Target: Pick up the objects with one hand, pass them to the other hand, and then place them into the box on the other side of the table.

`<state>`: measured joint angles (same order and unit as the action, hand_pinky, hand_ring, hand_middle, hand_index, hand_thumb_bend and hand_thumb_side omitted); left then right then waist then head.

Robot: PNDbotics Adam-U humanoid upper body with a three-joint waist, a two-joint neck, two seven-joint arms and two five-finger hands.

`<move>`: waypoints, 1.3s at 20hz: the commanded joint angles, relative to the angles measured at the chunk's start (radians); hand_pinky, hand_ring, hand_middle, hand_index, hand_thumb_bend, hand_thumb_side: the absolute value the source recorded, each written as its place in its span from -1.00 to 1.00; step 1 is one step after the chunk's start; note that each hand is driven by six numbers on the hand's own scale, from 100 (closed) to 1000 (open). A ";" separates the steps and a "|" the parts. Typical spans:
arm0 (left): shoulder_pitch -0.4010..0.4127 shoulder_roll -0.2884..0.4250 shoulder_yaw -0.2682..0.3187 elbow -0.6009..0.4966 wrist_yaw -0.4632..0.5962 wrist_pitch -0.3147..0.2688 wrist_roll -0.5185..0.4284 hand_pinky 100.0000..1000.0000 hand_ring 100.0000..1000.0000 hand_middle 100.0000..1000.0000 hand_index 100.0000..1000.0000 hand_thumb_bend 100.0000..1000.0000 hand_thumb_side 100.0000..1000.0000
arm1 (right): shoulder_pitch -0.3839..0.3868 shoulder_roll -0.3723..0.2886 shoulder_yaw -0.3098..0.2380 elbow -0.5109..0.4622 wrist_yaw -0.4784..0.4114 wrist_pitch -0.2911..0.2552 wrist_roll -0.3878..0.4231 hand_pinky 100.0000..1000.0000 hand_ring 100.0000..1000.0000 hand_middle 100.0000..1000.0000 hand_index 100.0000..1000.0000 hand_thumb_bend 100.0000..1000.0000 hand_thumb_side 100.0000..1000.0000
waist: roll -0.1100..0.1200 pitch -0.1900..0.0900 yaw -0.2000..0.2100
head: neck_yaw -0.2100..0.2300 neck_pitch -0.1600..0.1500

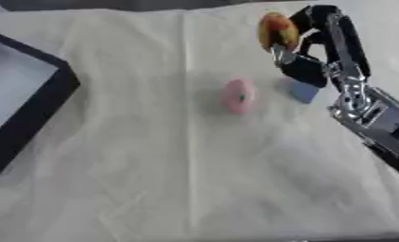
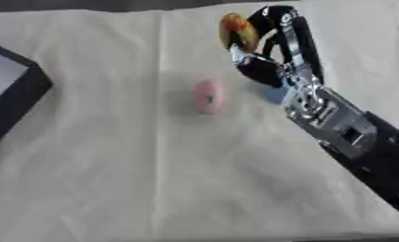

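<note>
My right hand (image 1: pixel 318 42) reaches in from the right and is raised above the table, its fingers curled round an orange-and-yellow rounded object (image 1: pixel 277 30). Below it on the cream cloth lies a pink rounded object (image 1: pixel 238 96) with a small dark mark. A small blue object (image 1: pixel 303 90) lies just right of the pink one, partly hidden under the hand. The black-rimmed box (image 1: pixel 46 101) sits at the left edge of the table. My left hand shows in no view.
The cream cloth (image 1: pixel 186 179) covers the whole table, with a fold line running down its middle. The table's far edge runs along the top of the view.
</note>
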<state>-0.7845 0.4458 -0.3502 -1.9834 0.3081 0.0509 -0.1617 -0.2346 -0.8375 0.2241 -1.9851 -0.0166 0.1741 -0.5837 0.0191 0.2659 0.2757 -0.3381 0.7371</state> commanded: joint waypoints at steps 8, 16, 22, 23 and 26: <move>-0.069 0.021 -0.017 -0.017 -0.122 0.118 -0.016 0.71 0.52 0.35 0.49 -1.00 0.25 | -0.014 0.008 0.022 -0.015 0.047 0.023 0.006 -0.71 -0.16 -0.26 -0.27 -0.90 -1.00 | 0.028 -0.048 0.015 | -0.026 0.013; -0.126 0.031 -0.045 -0.017 -0.220 0.192 -0.066 0.71 0.53 0.38 0.51 -1.00 0.11 | -0.024 0.010 0.045 -0.015 0.074 0.028 0.008 -0.70 -0.14 -0.26 -0.27 -0.93 -1.00 | 0.044 -0.056 0.033 | -0.049 0.021; -0.166 0.040 -0.073 -0.017 -0.290 0.238 -0.123 0.70 0.54 0.40 0.52 -1.00 -0.01 | -0.035 0.015 0.069 -0.015 0.081 0.037 0.018 -0.71 -0.14 -0.26 -0.27 -0.93 -1.00 | 0.052 -0.060 0.043 | -0.056 0.021; -0.170 0.041 -0.077 -0.017 -0.298 0.245 -0.130 0.70 0.55 0.40 0.52 -1.00 -0.03 | -0.037 0.017 0.074 -0.015 0.082 0.039 0.021 -0.71 -0.14 -0.26 -0.27 -0.93 -1.00 | 0.053 -0.060 0.044 | -0.056 0.021; -0.181 0.041 -0.088 -0.017 -0.321 0.259 -0.146 0.70 0.55 0.41 0.53 -1.00 -0.06 | -0.044 0.022 0.088 -0.015 0.085 0.042 0.030 -0.71 -0.14 -0.26 -0.27 -0.93 -1.00 | 0.054 -0.061 0.047 | -0.055 0.023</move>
<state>-0.9453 0.4619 -0.4420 -1.9841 -0.0007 0.3053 -0.3001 -0.2649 -0.8044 0.3152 -1.9850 0.0587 0.2158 -0.5581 0.0615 0.2472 0.3222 -0.3901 0.7555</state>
